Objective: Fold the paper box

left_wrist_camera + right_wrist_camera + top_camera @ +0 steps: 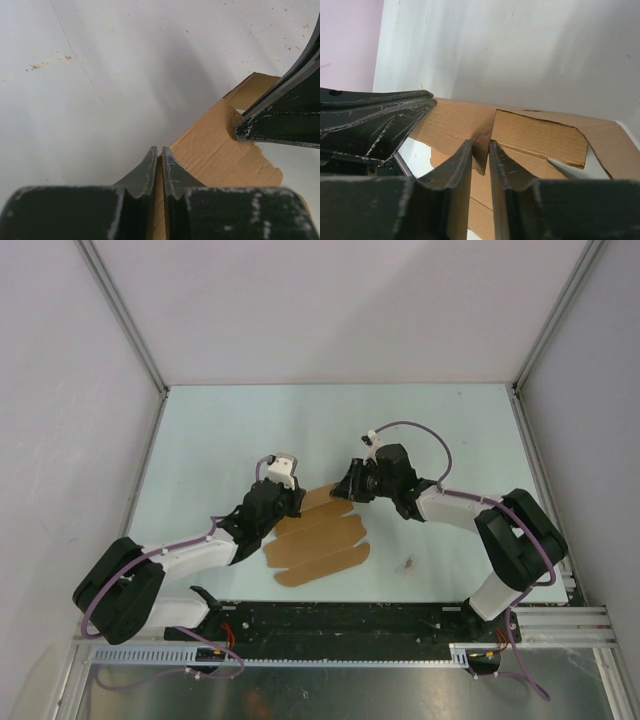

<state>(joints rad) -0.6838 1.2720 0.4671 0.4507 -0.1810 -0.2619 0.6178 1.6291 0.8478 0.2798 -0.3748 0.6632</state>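
Observation:
The paper box (322, 540) is a flat brown die-cut cardboard sheet lying on the table between the two arms. My left gripper (296, 503) is at its far left edge, shut on the edge of the sheet, which shows between the fingers in the left wrist view (159, 150). The cardboard (215, 150) runs off to the right there. My right gripper (341, 490) is at the far right corner, closing on a raised flap (492, 135) of the box (540, 132), as the right wrist view (480, 145) shows. Each gripper appears in the other's wrist view.
The pale table (220, 440) is enclosed by white walls and metal posts on three sides. A black rail (350, 615) runs along the near edge. A small dark speck (408, 562) lies right of the sheet.

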